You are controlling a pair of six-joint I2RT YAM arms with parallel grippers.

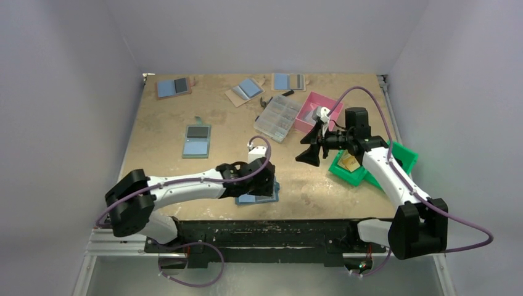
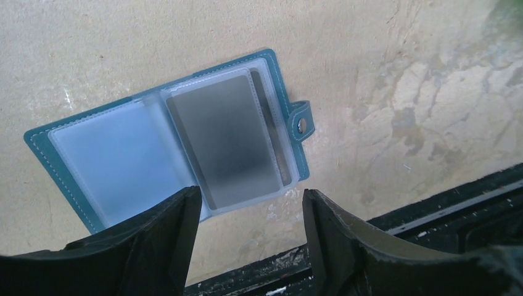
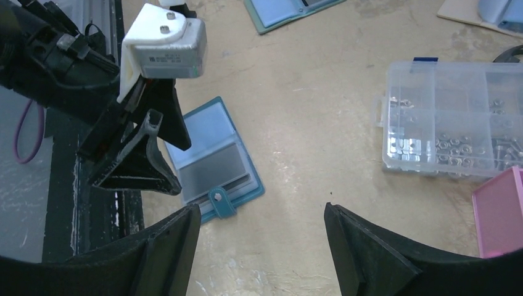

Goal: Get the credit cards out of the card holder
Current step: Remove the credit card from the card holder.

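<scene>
The card holder (image 2: 123, 154) lies open and flat on the table near the front edge, with a blue half, a grey half and a teal rim with a snap tab. A grey card (image 2: 225, 142) shows through the clear sleeve of the grey half. My left gripper (image 2: 250, 194) is open and empty, its jaws on either side of the holder's near edge. In the top view the left gripper (image 1: 260, 180) covers most of the holder (image 1: 259, 199). My right gripper (image 1: 308, 155) is open and empty, raised to the right of the holder; the right wrist view shows it (image 3: 260, 209) beside the holder (image 3: 213, 160).
A blue holder with a black panel (image 1: 197, 140) lies mid-left. Three more holders (image 1: 174, 87) lie along the back. A clear parts box (image 1: 279, 117), a pink bin (image 1: 316, 111) and a green bin (image 1: 370, 163) stand at the right. The table's front edge (image 2: 432, 203) is close.
</scene>
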